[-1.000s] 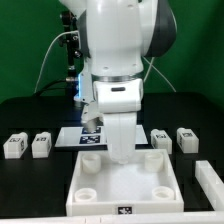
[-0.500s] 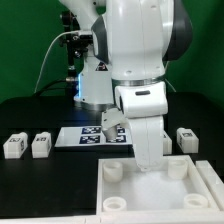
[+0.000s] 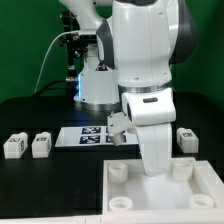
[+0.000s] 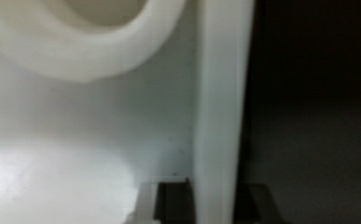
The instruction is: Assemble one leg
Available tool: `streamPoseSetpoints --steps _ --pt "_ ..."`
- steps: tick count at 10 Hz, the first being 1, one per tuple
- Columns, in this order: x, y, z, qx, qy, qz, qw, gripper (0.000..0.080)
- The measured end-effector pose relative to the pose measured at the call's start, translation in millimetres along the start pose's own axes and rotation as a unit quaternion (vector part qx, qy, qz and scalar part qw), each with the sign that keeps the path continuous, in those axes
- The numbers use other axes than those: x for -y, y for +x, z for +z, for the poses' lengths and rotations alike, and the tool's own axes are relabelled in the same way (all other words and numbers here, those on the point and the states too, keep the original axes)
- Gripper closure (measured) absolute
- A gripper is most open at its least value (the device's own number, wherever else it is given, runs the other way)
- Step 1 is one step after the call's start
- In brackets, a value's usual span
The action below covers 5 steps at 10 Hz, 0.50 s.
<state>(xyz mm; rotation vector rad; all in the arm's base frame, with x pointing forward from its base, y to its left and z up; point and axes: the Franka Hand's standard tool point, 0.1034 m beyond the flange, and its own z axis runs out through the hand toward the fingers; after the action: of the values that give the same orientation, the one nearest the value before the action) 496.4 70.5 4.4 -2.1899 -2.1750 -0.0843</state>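
Observation:
My gripper (image 3: 153, 172) reaches down onto the far wall of the large white panel (image 3: 150, 198), which lies at the front of the exterior view's right. In the wrist view the two dark fingertips (image 4: 168, 203) sit on either side of the panel's thin wall (image 4: 203, 120), so the gripper (image 4: 202, 203) is shut on it. A round corner socket (image 4: 106, 30) shows close by. Two legs (image 3: 13, 146) (image 3: 40, 145) lie at the exterior view's left and one leg (image 3: 186, 139) at its right. The arm hides any fourth leg.
The marker board (image 3: 88, 137) lies flat behind the panel, near the arm's base (image 3: 95, 90). The black table top (image 3: 50, 190) carries all the parts. Cables hang at the back left.
The arm and the panel it grips have slid toward the exterior view's right, most of it in the first half second. The loose legs have not moved.

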Motion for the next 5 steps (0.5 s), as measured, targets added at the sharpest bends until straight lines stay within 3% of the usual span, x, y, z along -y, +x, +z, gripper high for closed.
streamPoseSetpoints --steps 2,3,4,5 --pt "-0.1 -0.6 0.0 0.000 0.000 0.001 1.000 0.0738" --pt "-0.1 -0.8 0.0 0.000 0.000 0.001 1.000 0.0545" --pt "-0.1 -1.1 0.0 0.000 0.000 0.002 1.000 0.0410" --pt "-0.2 -1.4 0.0 0.000 0.000 0.002 1.000 0.0410"
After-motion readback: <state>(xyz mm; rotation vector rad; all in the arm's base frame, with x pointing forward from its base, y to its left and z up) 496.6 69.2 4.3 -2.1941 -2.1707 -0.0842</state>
